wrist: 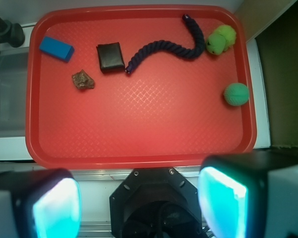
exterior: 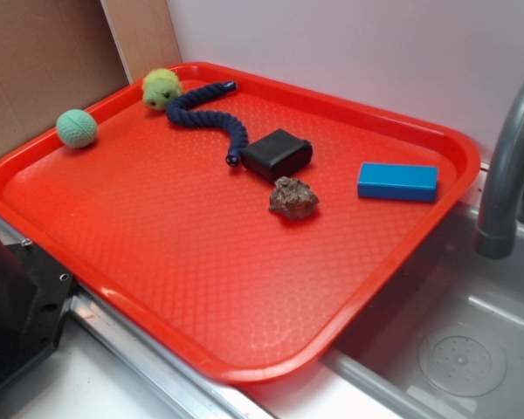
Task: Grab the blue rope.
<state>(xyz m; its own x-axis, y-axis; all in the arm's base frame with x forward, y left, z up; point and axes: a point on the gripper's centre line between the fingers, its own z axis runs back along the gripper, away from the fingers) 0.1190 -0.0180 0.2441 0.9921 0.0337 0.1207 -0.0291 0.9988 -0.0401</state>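
Note:
The blue rope [exterior: 208, 116] is a dark navy twisted cord lying in an S-curve at the far side of the red tray [exterior: 157, 262]. One end lies close beside the black box [exterior: 277, 154], the other near the yellow-green ball [exterior: 161, 88]. In the wrist view the rope [wrist: 164, 48] lies at the top of the tray [wrist: 139, 129]. My gripper [wrist: 139, 203] is high above the robot base, off the tray's near edge, far from the rope. Its fingers [wrist: 57, 208] stand wide apart and hold nothing. The gripper is not in the exterior view.
On the tray also lie a bright blue block [exterior: 397, 182], a brown rock [exterior: 293, 198] and a green ball [exterior: 76, 128]. A grey faucet [exterior: 506, 166] and sink [exterior: 445, 349] are at the right. The robot base [exterior: 13, 305] is at the left front.

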